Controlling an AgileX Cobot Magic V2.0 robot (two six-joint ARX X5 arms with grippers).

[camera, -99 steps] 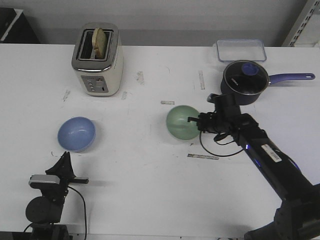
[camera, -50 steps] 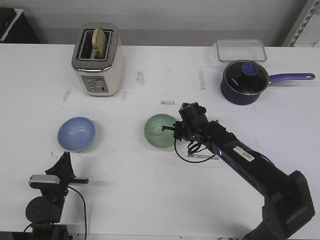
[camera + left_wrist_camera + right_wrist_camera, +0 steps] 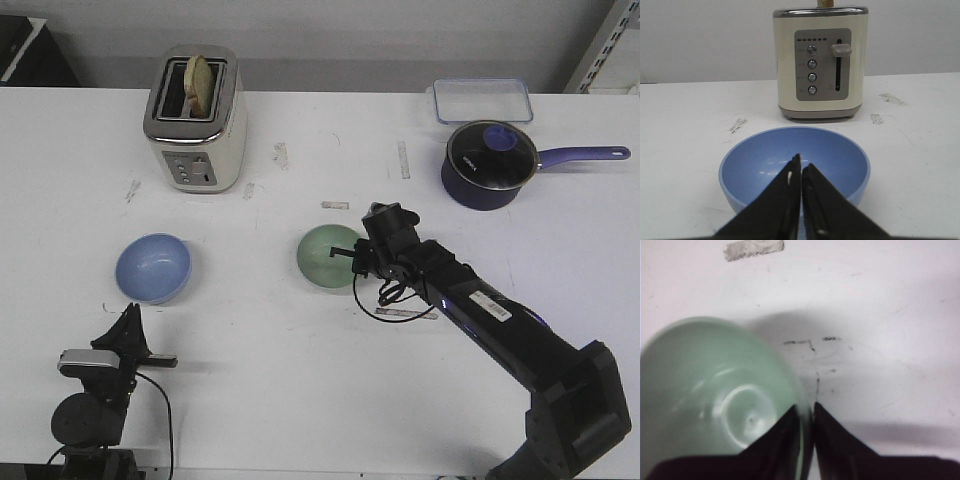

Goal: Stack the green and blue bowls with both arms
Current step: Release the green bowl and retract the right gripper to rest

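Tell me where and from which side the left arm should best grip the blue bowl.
Probably the rim. The blue bowl sits upright and open, its smooth round wall offering little else to pinch. The left gripper, fingers together, points at its near edge, so open it, descend from the robot's side, and put one finger inside and one outside the near wall.

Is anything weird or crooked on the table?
Not really. The green bowl sits about upright, its opening facing up, with the right claw at its rim. The blue bowl sits flat and upright. The table also has scuff marks and bits of tape, but nothing is spilled.
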